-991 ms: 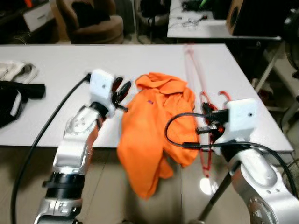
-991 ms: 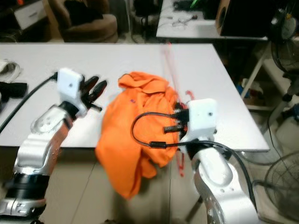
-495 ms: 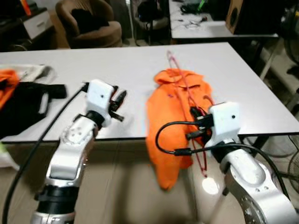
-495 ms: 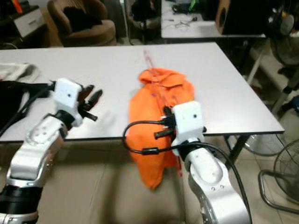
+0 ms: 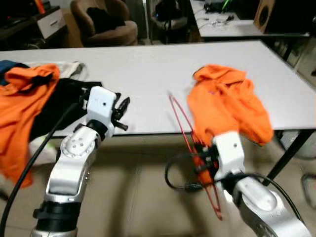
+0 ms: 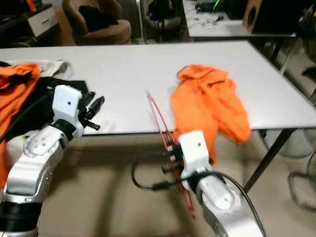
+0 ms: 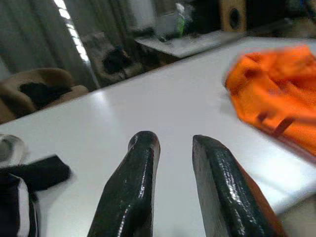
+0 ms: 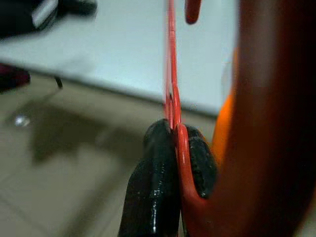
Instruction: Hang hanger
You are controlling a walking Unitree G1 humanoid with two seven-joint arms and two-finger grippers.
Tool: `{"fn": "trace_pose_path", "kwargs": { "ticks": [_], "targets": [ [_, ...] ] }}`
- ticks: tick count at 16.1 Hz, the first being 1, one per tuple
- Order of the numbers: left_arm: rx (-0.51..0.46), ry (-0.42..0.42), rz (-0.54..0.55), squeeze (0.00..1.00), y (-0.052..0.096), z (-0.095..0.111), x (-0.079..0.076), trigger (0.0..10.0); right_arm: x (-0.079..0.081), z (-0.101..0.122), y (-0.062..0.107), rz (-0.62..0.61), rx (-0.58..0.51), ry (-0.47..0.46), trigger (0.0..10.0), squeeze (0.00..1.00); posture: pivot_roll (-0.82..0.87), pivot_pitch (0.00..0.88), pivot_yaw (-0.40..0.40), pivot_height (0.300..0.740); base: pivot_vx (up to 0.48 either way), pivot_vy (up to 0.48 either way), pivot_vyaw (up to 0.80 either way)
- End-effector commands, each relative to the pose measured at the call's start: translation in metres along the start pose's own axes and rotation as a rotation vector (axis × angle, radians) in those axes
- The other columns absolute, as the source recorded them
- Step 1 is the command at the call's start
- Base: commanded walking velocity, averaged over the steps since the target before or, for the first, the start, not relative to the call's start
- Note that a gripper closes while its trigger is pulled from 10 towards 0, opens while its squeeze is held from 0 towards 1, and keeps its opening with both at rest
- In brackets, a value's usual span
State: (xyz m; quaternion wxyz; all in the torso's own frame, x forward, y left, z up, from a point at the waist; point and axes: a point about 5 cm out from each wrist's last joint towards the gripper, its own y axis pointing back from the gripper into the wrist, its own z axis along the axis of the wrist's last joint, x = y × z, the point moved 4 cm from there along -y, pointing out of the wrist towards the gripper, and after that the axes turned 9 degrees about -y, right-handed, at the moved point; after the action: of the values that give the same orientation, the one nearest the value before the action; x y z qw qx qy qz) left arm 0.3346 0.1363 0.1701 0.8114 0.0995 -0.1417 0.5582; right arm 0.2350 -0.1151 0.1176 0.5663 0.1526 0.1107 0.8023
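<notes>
Right now your right gripper (image 8: pixel 173 148) is pinched closed on the red hanger (image 5: pixel 183 118), with the thin wire squeezed between the two black fingers (image 8: pixel 153 182). You can see the hanger tilted in the air at the near edge of the white table (image 5: pixel 148 64): its upper end reaches over the tabletop just beside the orange shirt (image 5: pixel 227 106), and its lower end hangs below the table edge, in front of your right arm. The shirt lies crumpled on the right part of the table, and one fold of it droops over the near edge. Whether the hanger is caught in the shirt cannot be told from these blurred views.

Your left gripper (image 7: pixel 170 143) holds nothing. Its fingers stand a narrow gap apart, pointing across the tabletop toward its far edge, and the gripper hovers at the near edge of the table, well apart from the hanger.

On the left part of the table you have a pile of clothes (image 5: pixel 29 98): an orange garment on top of something black, with a pale piece behind it. The orange one spills over the near edge and hangs down. Beyond the table stand a brown armchair (image 5: pixel 106 22) and a second table (image 5: pixel 227 24) with small items on it.
</notes>
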Motion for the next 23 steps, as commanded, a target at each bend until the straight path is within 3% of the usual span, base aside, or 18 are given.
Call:
{"fn": "trace_pose_path", "kwargs": {
  "ticks": [1, 11, 21, 23],
  "targets": [
    [0.007, -0.018, 0.014, 0.0, 0.003, 0.0, 0.003, 10.0, 0.001, 0.001, -0.002, 0.006, -0.004, -0.015, 10.0, 0.0, -0.21, 0.001, 0.083, 0.74, 0.0, 0.412, 0.0],
    [0.015, -0.017, 0.047, 0.0, 0.008, -0.001, 0.008, 10.0, -0.007, 0.047, -0.002, -0.033, -0.229, 0.019, 10.0, 0.0, -0.2, 0.0, 0.067, 0.74, 0.0, 0.411, 0.0],
    [0.0, -0.014, 0.049, 0.0, 0.004, 0.002, 0.009, 10.0, -0.009, 0.057, -0.003, -0.035, -0.285, 0.027, 10.0, 0.0, -0.2, 0.0, 0.069, 0.74, 0.0, 0.412, 0.0],
    [-0.043, 0.015, 0.084, 0.0, 0.003, 0.011, 0.013, 10.0, -0.009, 0.058, -0.003, -0.034, -0.29, 0.03, 10.0, 0.0, -0.2, 0.0, 0.071, 0.74, 0.0, -0.24, 0.0]
  ]
}}
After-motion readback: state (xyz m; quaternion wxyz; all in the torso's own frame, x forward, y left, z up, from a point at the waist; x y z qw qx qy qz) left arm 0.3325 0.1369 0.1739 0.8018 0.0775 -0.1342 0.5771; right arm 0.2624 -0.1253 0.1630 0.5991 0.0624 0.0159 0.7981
